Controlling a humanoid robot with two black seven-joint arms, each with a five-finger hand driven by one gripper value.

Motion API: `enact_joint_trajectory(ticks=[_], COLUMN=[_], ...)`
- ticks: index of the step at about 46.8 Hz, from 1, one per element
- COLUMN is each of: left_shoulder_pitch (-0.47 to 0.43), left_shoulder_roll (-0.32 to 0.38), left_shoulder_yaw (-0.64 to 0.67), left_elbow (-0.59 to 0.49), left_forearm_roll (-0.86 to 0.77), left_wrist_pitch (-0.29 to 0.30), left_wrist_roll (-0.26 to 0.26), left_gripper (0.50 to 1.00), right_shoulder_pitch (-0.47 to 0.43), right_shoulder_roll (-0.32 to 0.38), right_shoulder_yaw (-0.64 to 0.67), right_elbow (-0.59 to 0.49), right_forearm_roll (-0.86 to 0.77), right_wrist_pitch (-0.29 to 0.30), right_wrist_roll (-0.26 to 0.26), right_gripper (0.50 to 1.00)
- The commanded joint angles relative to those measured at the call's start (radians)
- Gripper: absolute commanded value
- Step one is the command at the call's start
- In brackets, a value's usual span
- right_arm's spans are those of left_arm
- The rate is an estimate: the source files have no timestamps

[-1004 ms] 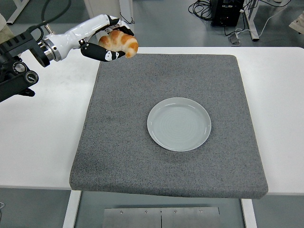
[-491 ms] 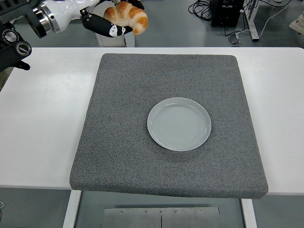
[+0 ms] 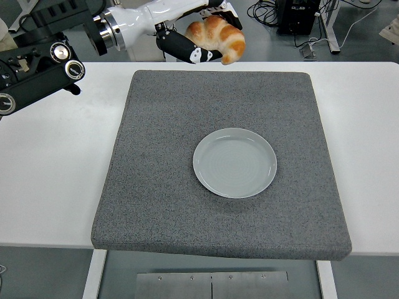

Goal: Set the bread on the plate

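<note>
A golden-brown croissant [image 3: 219, 36] hangs in the air above the far edge of the grey mat [image 3: 156, 187], held by my left hand [image 3: 198, 38] with its fingers curled around it. The arm's white forearm and black joints reach in from the upper left. A pale grey-green plate [image 3: 235, 162] lies on the mat a little right of centre, with nothing on it. The croissant is well behind the plate and slightly to its left. My right arm does not show.
The mat covers most of the white table [image 3: 56, 174]. Behind the table lie floor cables and a black box [image 3: 298, 14] on a stand.
My left hand has carried the croissant up and then to the right, from the mat's far left corner toward the middle of its far edge.
</note>
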Motion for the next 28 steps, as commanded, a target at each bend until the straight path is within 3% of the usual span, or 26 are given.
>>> enact_joint_trajectory(ticks=[1, 28], left_shoulder_pitch=[0.002, 0.02], left_shoulder_roll=[-0.023, -0.152], left_shoulder_yaw=[0.0, 0.007], left_elbow=[0.002, 0.004], left_forearm_roll=[0.0, 0.094], left_wrist_pitch=[0.002, 0.007], left_wrist_roll=[0.0, 0.0], left_gripper=[0.5, 0.5], right_shoulder_pitch=[0.0, 0.0], right_shoulder_roll=[0.0, 0.0], right_shoulder_yaw=[0.0, 0.0], right_elbow=[-0.001, 0.0], right_forearm_roll=[0.0, 0.0], right_wrist_pitch=[0.001, 0.0], right_wrist_roll=[0.0, 0.0], right_gripper=[1.0, 1.0])
